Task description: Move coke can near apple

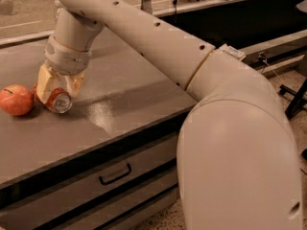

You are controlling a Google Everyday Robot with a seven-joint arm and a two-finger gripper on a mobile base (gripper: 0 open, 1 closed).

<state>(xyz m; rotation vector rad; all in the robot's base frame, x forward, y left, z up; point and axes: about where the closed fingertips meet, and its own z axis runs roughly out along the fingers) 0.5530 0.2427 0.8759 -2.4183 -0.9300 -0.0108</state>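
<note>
Coke can (58, 101) and apple (17, 99) on table (134, 95): apple far left, can on its side just right of it, contact unclear, silver end toward camera. Gripper (58, 91) opening over can from above. Arm (158, 37) runs right.

Grey worktop (129, 87) shows one glare patch; the end effector (56, 96) sits low at its left. Beneath is a drawer (72, 195) with a dark handle (115, 174). Floor (163, 222) speckled. Dark bench (249, 18) behind.

The grey flat table (129, 97) carries a round red-orange apple (17, 100) and, lying just beside it, a red aluminium coke can (60, 102) under the opening gripper (57, 95).
</note>
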